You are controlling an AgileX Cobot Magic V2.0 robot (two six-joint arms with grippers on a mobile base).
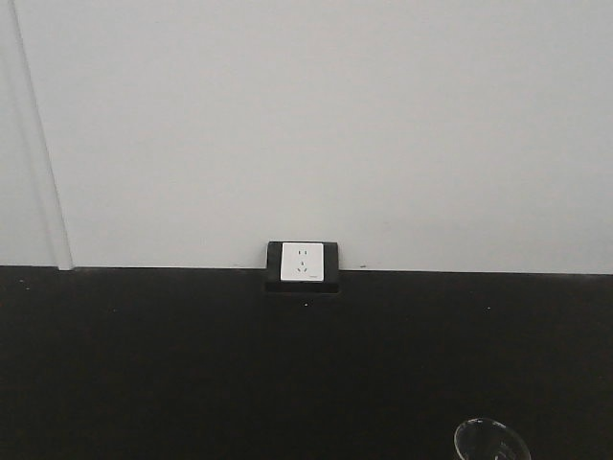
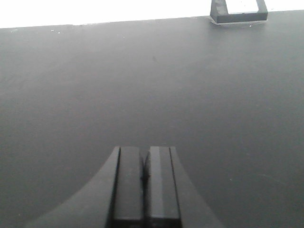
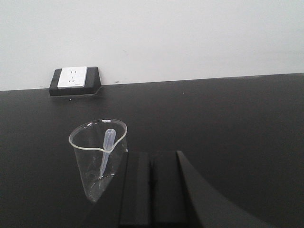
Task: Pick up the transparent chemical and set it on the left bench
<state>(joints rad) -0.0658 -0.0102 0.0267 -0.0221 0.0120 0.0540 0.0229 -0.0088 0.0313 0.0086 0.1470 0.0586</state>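
The transparent chemical (image 3: pixel 107 148) is a slim clear pipette standing tilted inside a clear glass beaker (image 3: pixel 97 159) on the black bench, its bulb leaning on the rim. My right gripper (image 3: pixel 151 156) is shut and empty just right of the beaker, its left finger overlapping the beaker's lower right side in the view. The beaker's rim (image 1: pixel 490 439) shows at the bottom right of the front view. My left gripper (image 2: pixel 145 154) is shut with nothing in it, low over bare black bench.
A white wall socket in a black housing (image 1: pixel 304 264) sits where the bench meets the white wall, also in the right wrist view as the socket (image 3: pixel 73 80) and in the left wrist view as the socket (image 2: pixel 240 12). The black bench top (image 2: pixel 152 85) stretches wide.
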